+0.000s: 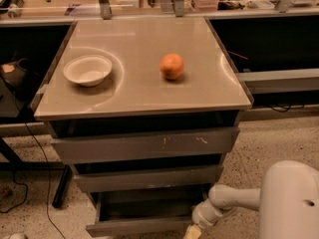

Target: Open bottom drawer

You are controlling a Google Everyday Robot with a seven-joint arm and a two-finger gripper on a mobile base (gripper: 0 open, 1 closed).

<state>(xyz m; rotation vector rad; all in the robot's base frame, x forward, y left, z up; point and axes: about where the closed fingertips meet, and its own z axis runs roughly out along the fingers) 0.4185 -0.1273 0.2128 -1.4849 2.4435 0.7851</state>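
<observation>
The bottom drawer (142,226) is the lowest and narrowest of three grey drawers under the tan table top. It stands pulled out toward me, and its flat grey inside (149,208) shows. Above it are the mid-sized drawer front (147,179) and the widest front with pale scratch marks (144,144). My gripper (193,231) is at the bottom edge of the view, by the right end of the bottom drawer's front. Only a pale yellowish tip of it shows; the white arm (234,200) leads to it from the lower right.
A white bowl (87,69) and an orange (172,66) sit on the table top (134,98). Black cables (30,148) trail over the speckled floor at left. Dark shelving stands on both sides and a cluttered bench behind.
</observation>
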